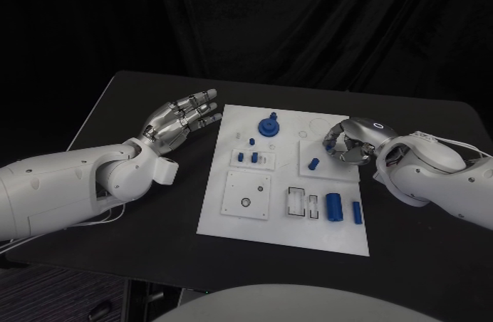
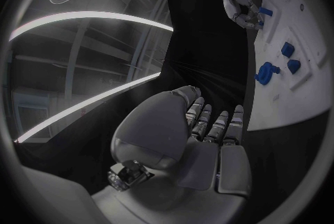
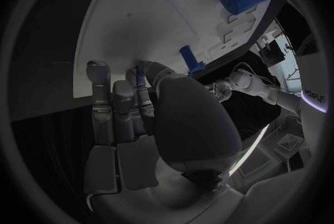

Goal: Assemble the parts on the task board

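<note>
1. The task board [image 1: 283, 226], a white plate, lies in the middle of the black table [image 1: 123, 108].

2. The left arm comes in low over the table beside the board's left edge. The left hand [image 1: 180, 121] is held flat with its palm turned toward the board, its fingers extended, close together and pointing at the board's far left corner. It holds nothing and does not touch the board. The left wrist view confirms the left hand [image 2: 202, 140] with fingers straight, side by side, short of the board's edge.

3. The right arm crosses the board's right edge. The right hand [image 1: 349, 142] is curled, fingers bent down and inward over the board's far right area. In the right wrist view the fingertips [image 3: 142, 76] rest against the white surface, with a small blue piece at them; whether it is pinched or merely touched cannot be told.

4. A small upright blue peg [image 1: 313, 163] stands on the board just beside the right hand.

5. A blue round part with a stem [image 1: 270, 127] stands at the far middle of the board.

6. Small blue pieces [image 1: 246, 157] sit left of centre.

7. A large blue cylinder [image 1: 335, 206] and a slimmer blue pin [image 1: 357, 212] lie near the board's right near corner.
</note>
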Robot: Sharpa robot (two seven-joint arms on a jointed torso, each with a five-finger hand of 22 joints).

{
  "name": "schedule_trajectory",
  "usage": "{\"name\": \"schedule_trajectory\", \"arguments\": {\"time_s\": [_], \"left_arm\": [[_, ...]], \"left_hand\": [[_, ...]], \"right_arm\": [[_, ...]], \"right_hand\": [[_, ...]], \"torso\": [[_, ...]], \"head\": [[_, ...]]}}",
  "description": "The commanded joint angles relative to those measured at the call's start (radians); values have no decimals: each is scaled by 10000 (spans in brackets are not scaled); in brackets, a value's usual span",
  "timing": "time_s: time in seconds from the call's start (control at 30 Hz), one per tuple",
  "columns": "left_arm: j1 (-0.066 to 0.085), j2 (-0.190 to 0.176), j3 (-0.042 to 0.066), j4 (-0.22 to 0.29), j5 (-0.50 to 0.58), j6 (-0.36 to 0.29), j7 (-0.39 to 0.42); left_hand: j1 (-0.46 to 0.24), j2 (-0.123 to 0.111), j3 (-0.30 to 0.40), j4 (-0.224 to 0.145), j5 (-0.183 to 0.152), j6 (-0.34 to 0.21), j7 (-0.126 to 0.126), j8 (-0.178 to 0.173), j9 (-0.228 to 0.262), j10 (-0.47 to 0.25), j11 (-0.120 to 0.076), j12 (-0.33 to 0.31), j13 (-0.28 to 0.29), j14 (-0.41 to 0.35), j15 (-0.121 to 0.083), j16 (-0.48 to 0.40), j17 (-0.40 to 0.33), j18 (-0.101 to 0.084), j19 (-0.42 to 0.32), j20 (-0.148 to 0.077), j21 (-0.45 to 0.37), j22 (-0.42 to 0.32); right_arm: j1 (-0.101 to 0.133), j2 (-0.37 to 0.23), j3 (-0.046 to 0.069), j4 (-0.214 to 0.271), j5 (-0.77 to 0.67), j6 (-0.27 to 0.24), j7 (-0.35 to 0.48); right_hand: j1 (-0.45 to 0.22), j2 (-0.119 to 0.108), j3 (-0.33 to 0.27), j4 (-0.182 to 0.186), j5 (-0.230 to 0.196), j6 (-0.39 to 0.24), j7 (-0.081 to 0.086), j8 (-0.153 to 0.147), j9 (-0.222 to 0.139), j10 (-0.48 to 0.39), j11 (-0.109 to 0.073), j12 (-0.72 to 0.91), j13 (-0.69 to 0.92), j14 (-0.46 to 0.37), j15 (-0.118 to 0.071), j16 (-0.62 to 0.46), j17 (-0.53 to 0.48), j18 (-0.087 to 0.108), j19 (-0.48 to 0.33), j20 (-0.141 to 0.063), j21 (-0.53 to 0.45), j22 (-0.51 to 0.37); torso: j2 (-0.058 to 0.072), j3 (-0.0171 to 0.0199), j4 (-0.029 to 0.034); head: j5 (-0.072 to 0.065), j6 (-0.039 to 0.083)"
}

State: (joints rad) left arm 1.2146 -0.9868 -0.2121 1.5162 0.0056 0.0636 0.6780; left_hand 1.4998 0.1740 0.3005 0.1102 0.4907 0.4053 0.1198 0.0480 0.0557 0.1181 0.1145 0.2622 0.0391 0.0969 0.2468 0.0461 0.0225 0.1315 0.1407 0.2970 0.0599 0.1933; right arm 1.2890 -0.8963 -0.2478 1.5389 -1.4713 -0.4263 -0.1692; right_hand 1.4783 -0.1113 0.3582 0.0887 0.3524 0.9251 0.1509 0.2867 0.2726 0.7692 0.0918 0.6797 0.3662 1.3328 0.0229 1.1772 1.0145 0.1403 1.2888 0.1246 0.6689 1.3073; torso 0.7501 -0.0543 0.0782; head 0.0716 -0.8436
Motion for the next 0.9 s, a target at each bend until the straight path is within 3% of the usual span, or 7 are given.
{"name": "schedule_trajectory", "arguments": {"time_s": [0.03,0.37,0.63,0.9], "left_arm": [[-25,13,8,0,60,174,1082],[-52,34,8,-41,60,229,979],[-91,9,8,-55,60,261,897],[-109,-4,8,-56,60,268,850]], "left_hand": [[14,-117,66,3,36,16,13,10,2,5,79,52,15,84,-13,37,15,-130,80,-16,39,14],[-7,-123,123,35,23,42,61,15,6,-4,84,37,13,94,15,50,16,-178,109,-15,51,19],[-18,-127,150,55,19,40,85,16,6,-15,84,18,10,102,27,57,17,-201,123,-15,57,23],[-28,-136,165,69,13,62,92,20,9,-12,90,26,12,110,35,64,19,-218,141,-15,64,33]], "right_arm": [[-42,22,2,-31,-62,-80,100],[-57,13,2,-51,-63,-409,201],[-47,-177,5,176,-63,-877,289],[208,-413,9,569,-63,-1031,236]], "right_hand": [[223,62,120,-175,-333,88,-21,140,117,150,-14,189,52,21,-156,54,20,104,33,-131,137,656],[473,134,671,-582,-515,154,-50,402,379,382,-118,542,127,79,-239,107,75,79,79,-254,456,716],[309,91,807,-610,-756,130,-74,512,510,477,-152,595,88,169,-260,176,143,51,136,-273,680,740],[118,12,862,-568,-1027,100,-93,604,626,500,-158,529,-4,207,-260,185,136,39,159,-272,771,739]], "torso": [[0,-12,7],[1,-4,15],[0,-8,-2],[-3,-7,-2]], "head": [[-26,17],[-22,45],[18,43],[38,-3]]}}
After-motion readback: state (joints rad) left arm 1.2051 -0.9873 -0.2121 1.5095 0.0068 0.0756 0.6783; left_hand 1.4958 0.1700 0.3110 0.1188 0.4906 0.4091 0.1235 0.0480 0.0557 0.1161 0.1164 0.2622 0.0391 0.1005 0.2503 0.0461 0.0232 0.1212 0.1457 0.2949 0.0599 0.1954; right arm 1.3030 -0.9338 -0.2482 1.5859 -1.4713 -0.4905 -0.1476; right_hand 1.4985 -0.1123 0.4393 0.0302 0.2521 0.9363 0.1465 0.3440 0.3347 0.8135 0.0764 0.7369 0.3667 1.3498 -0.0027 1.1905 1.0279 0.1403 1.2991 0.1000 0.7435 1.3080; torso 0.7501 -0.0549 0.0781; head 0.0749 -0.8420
